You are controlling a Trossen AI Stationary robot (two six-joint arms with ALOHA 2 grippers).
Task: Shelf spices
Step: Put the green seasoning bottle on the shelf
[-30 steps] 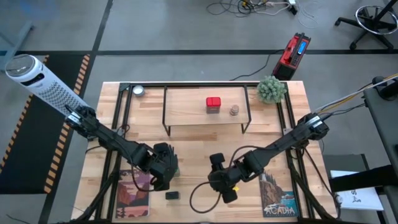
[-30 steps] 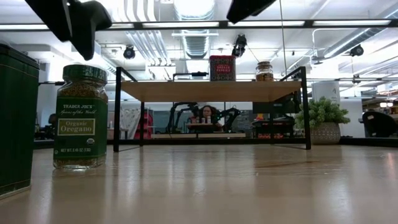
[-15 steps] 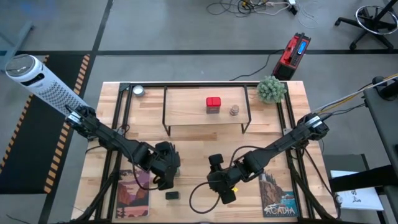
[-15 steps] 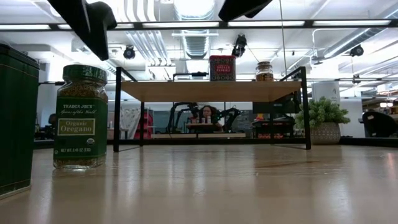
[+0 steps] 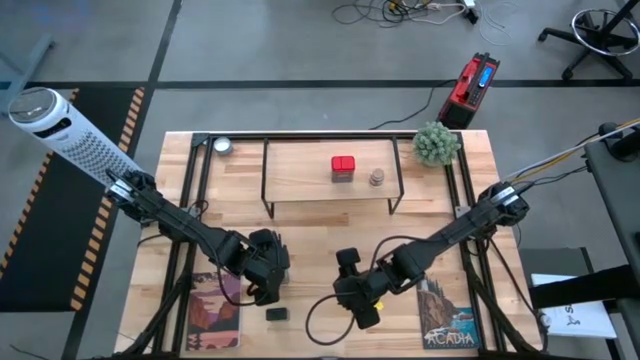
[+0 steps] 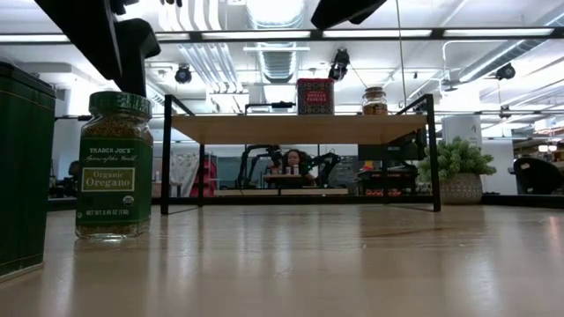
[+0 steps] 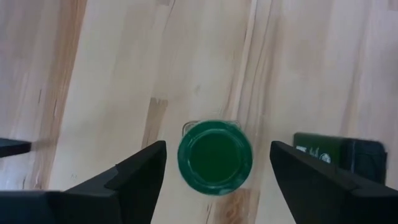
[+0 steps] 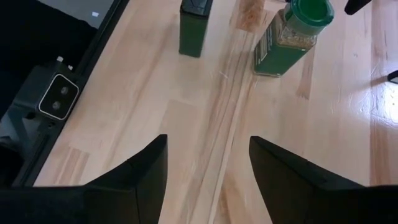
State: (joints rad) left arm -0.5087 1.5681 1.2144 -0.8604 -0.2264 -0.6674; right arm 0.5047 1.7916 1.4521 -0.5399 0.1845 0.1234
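Note:
The green-capped bottle [image 6: 113, 167] stands upright on its base on the table near the near edge; its cap [image 7: 214, 155] shows from above. My left gripper [image 7: 217, 165] hovers open just above it [image 6: 106, 40], a finger on each side of the cap, touching nothing. The dark green square jar [image 5: 277, 314] stands beside the bottle [image 7: 336, 152]. On the shelf [image 5: 300, 193] stand the red square tin [image 5: 343, 168] and the tiny beige jar [image 5: 377, 177]. My right gripper [image 8: 208, 168] waits open right of the bottle [image 8: 292, 37].
A round silver tin [image 5: 222, 146] sits at the far left corner and a small plant [image 5: 436, 144] at the far right. Two picture cards [image 5: 213, 310] [image 5: 448, 318] lie near the near edge. Black frame rods [image 5: 188, 190] run along both sides.
My left gripper has shifted a little toward the table's right and back again above the bottle, ending slightly lower over its cap. Its fingers have stayed open. The bottle and the jars have not moved.

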